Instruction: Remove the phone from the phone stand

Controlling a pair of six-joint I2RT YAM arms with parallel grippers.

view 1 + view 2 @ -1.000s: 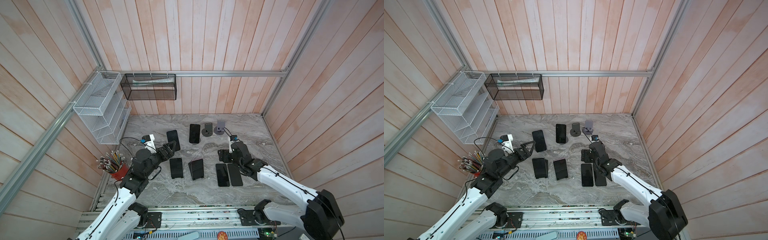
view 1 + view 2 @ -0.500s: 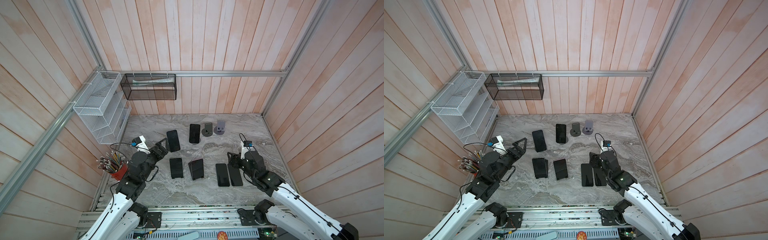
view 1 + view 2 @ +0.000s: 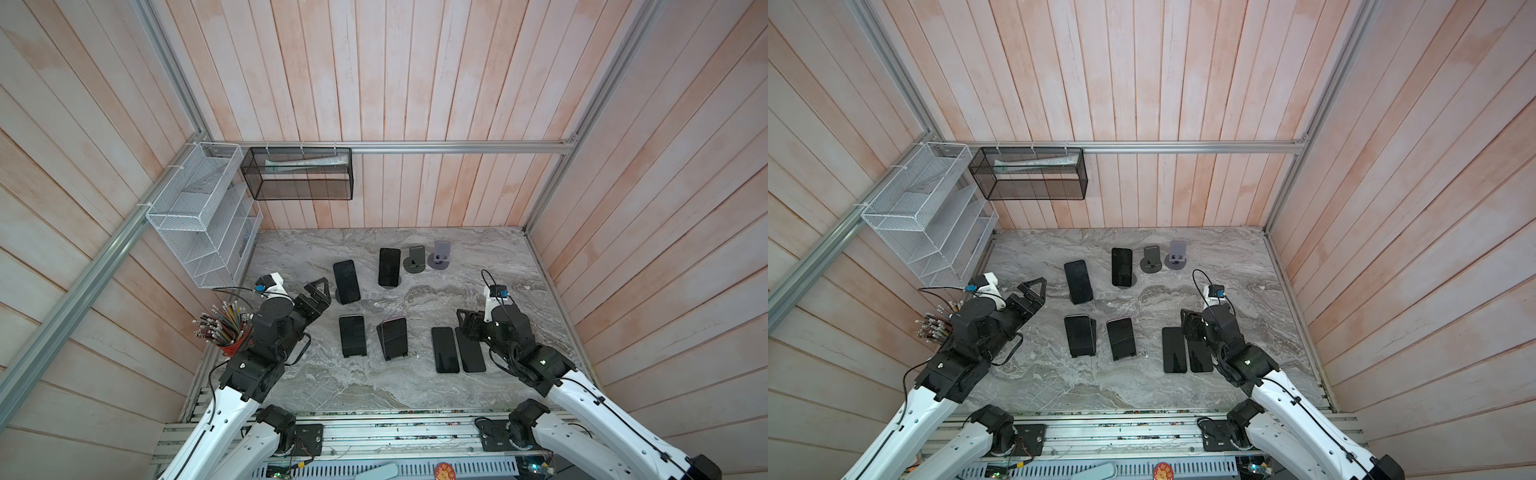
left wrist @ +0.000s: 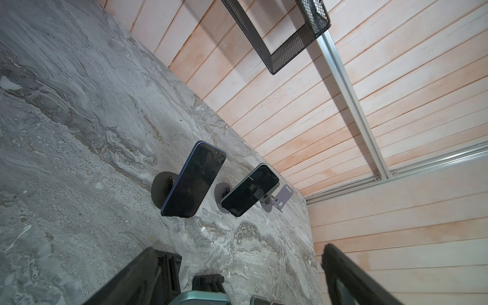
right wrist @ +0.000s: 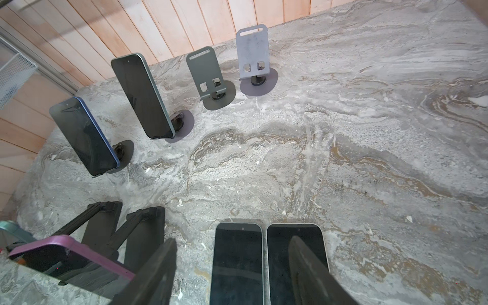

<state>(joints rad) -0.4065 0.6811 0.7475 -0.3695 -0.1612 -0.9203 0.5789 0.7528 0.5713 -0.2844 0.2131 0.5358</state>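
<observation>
While four phones lean on stands, two lie flat on the marble table (image 3: pixel 332 386), side by side toward 4 o'clock of the tabletop in both top views; these are the left flat phone (image 5: pixel 236 264) and the right flat phone (image 5: pixel 277 258).

The right gripper (image 5: pixel 231 241) hangs over their far ends with its jaws partly spread and pinching nothing; in the right wrist view the left flat phone shows in the gap between the fingers, while one finger crosses the right flat phone; whether anything touches cannot be told.

The left gripper (image 3: pixel 322 296) has its jaws spread wide and empty; the blue phone (image 3: pixel 346 281) stands at about 2 o'clock from it, near but apart, propped on a round-based stand (image 4: pixel 161 187).

At 2 o'clock from the blue phone is the green phone (image 3: pixel 389 267), also propped; just at its 3 o'clock stand the dark empty stand (image 3: pixel 415 261) and the lilac empty stand (image 3: pixel 441 257).

The teal-edged phone (image 3: pixel 352 334) leans on its stand at 5 o'clock from the left gripper; the pink phone (image 3: pixel 395 337) leans beside it, at 9 o'clock from the right gripper.
</observation>
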